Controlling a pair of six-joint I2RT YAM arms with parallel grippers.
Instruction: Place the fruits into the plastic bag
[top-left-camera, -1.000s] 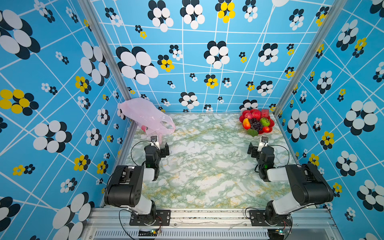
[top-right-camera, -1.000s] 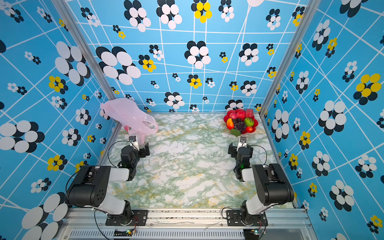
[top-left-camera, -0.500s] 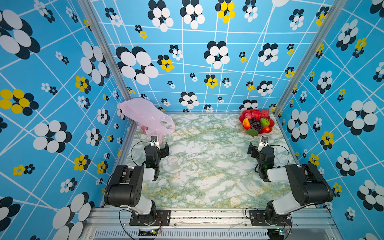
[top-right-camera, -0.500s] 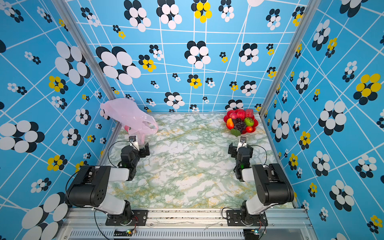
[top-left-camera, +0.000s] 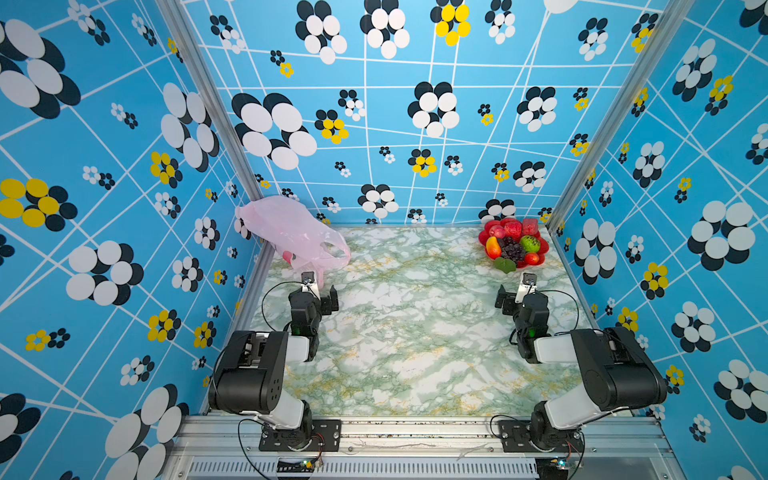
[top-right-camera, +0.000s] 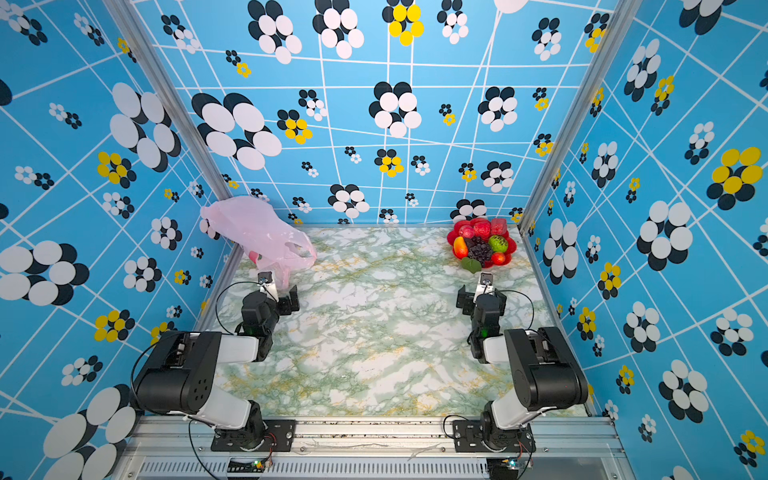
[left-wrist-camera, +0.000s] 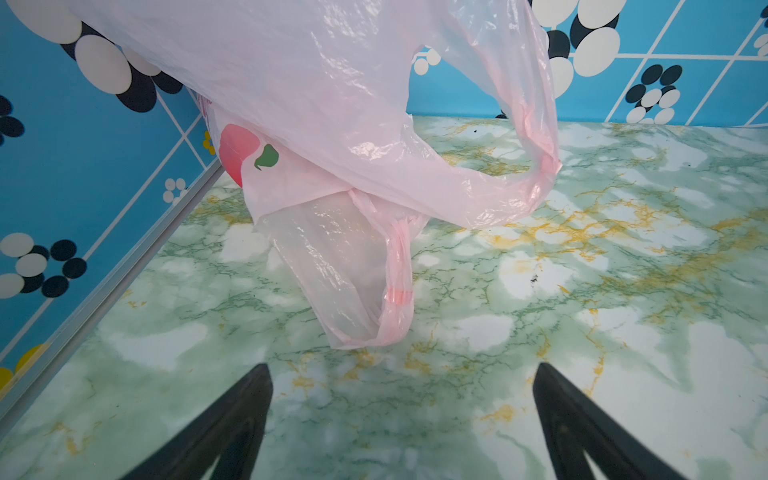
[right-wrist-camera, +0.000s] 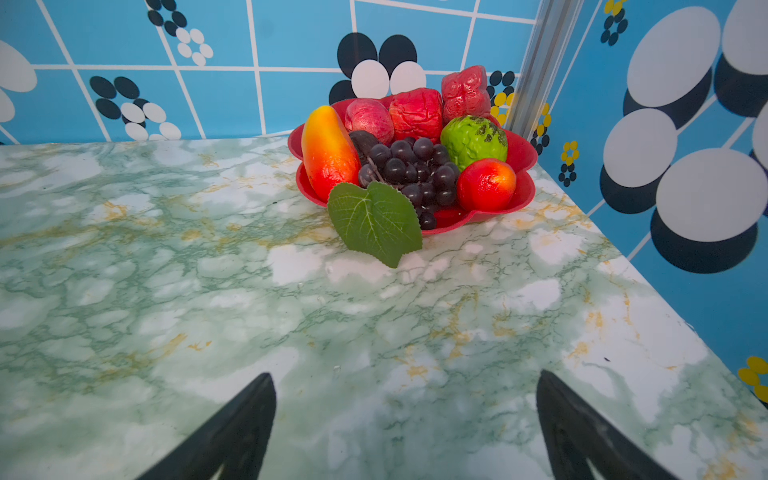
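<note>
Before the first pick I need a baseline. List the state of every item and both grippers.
plastic bag: crumpled, slumped in a far corner, no fruit visible inside.
red plate: flat on the table, full.
fruits: piled on the red plate, untouched.
left gripper: jaws open, empty, facing the plastic bag.
right gripper: jaws open, empty, facing the fruits.

Green-marbled table (top-left-camera: 415, 332) with pink plastic bag (top-left-camera: 291, 232), red plate (right-wrist-camera: 524, 187)
</note>
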